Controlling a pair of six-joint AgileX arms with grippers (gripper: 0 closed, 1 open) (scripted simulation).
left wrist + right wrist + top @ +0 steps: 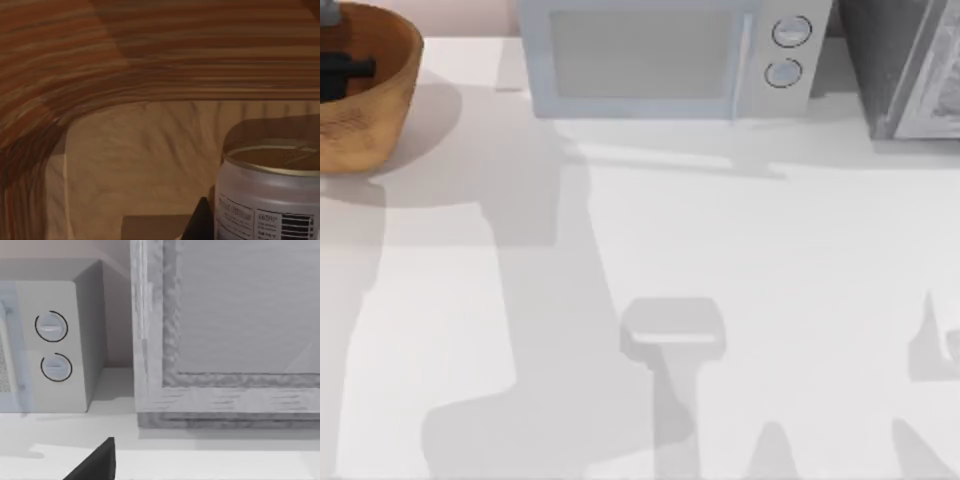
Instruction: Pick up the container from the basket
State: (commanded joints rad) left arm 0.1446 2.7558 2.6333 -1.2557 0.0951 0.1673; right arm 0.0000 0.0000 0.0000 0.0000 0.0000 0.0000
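Left gripper (342,72) down inside basket (390,105), far left of table; one dark fingertip (200,220) just beside container (270,200). Jaw spread: cannot tell. Container upright on basket floor, not lifted. Reach looks done; grasp and lift left. Right arm parked at right, near microwave (665,55); dark finger (95,462) low.

One round orange-brown woven basket (380,110) sits at the far left corner of one white worktop (770,300). Inside it stands one small white cylindrical container (270,200) with a tan-gold top and printed label. Along the back edge are one pale grey microwave oven (650,60) carrying two round dials (791,32), and one larger grey metal-framed cabinet (225,340) beside it.
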